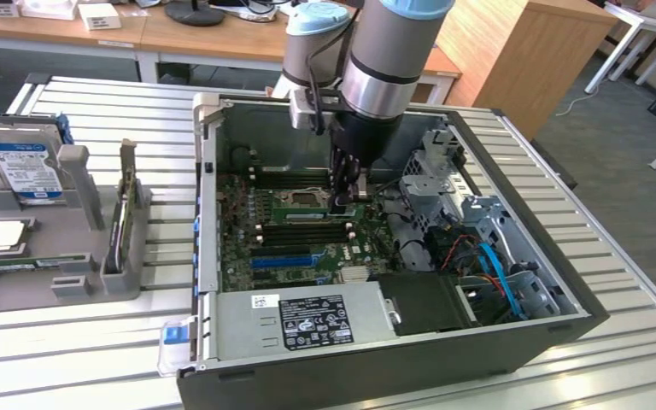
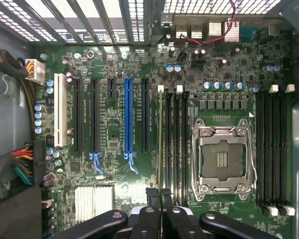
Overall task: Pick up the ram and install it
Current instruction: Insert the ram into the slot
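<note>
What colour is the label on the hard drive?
The label is blue and white; best seen in the exterior view.

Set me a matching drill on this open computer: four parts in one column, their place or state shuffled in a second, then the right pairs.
Parts:
1. ram
2. hard drive
3. processor socket
4. long blue slot

Place or state:
A. upright in the grey holder, outside the case
B. empty, ringed by a metal frame
C. clamped on edge in the jaws, by the memory slots
D. between black slots on the board

Pairs: 1-C, 2-A, 3-B, 4-D
</note>
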